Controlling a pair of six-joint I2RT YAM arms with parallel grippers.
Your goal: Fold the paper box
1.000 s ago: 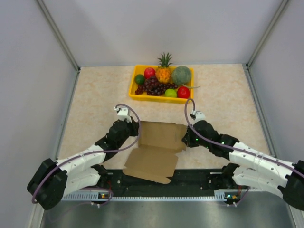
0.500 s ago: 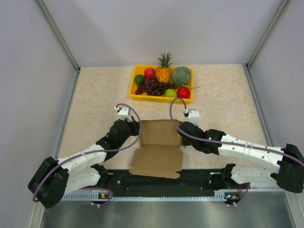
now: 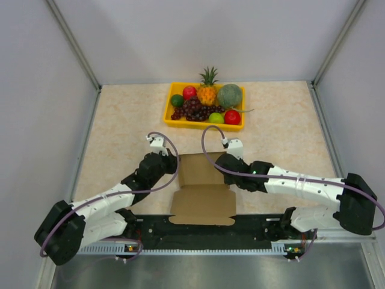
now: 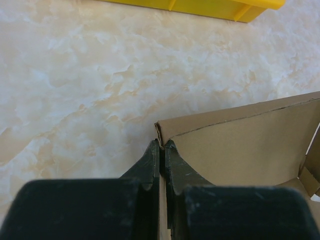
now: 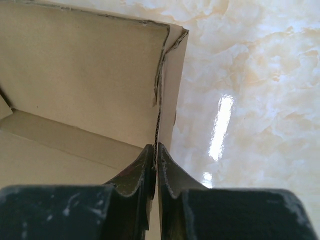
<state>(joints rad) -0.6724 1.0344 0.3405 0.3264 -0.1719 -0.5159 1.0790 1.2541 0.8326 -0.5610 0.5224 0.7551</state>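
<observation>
1. The paper box [image 3: 203,180] lies on the marble-patterned table [image 3: 120,120], midway between the two arms and close to their bases, well apart from the yellow fruit tray [image 3: 171,120] at the far side.
2. The left gripper [image 4: 161,146] has its jaws pressed together on the box's left side wall, just short of the far corner. The cardboard edge runs straight between the fingers.
3. The right gripper [image 5: 155,148] is clamped the same way on the right side wall, with the corrugated edge visible between its tips.
4. The step in hand looks like standing the two side walls upright and squaring them to the far wall. To do it well:
   - move both pinches in step, so that the box does not twist;
   - bring each wall up along its crease, not across it;
   - go gently at the far corners — the cardboard edge there looks rough, and a hard pull could tear it;
   - hold the floor panel down on the table, without lifting the whole box.
5. The box opens upward. Its raised far wall faces the fruit tray, and a large flat flap lies toward the arm bases.
6. Taken whole, the box is longer from near to far than from left to right, so its long axis runs from the bases toward the tray.
</observation>
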